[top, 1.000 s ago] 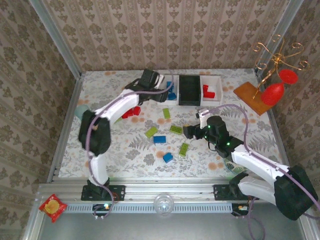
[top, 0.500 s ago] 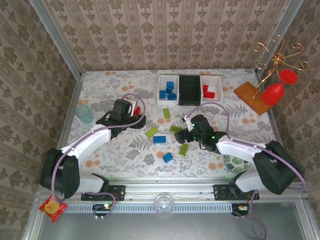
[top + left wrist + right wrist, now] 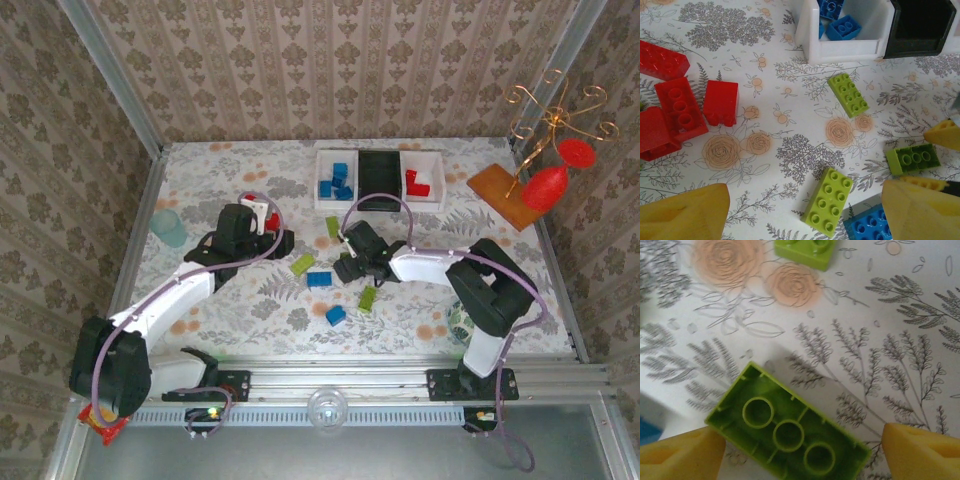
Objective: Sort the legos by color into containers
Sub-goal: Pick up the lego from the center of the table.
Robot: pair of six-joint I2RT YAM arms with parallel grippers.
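**A:** Which step is this?

**B:** A pickup, I think. The lime green brick (image 3: 787, 432) lies studs down on the floral worktop (image 3: 270, 320), hollow side up, a little in front of the bins. The right tool (image 3: 802, 440) is low over it with its fingers apart, one on each side, and nothing is clamped yet.

**A:** What does the next move call for?

**B:** The brick sits askew between the fingers, so closing may twist it. I'd square up first, then close, lift and carry it back. The black bin (image 3: 380, 178) looks empty. It stands between the white bin with blue bricks (image 3: 321, 200) and the white bin with red bricks (image 3: 437, 160), so I judge it to be the bin for green.

**A:** And the other arm?

**B:** The left tool (image 3: 805, 200) hangs with its fingers wide apart and holds nothing. A second lime brick (image 3: 827, 200) lies under it, and a cluster of red bricks (image 3: 680, 107) is off to one side. Several bricks of all three colours are loose on the worktop, so I judge the sorting far from finished.
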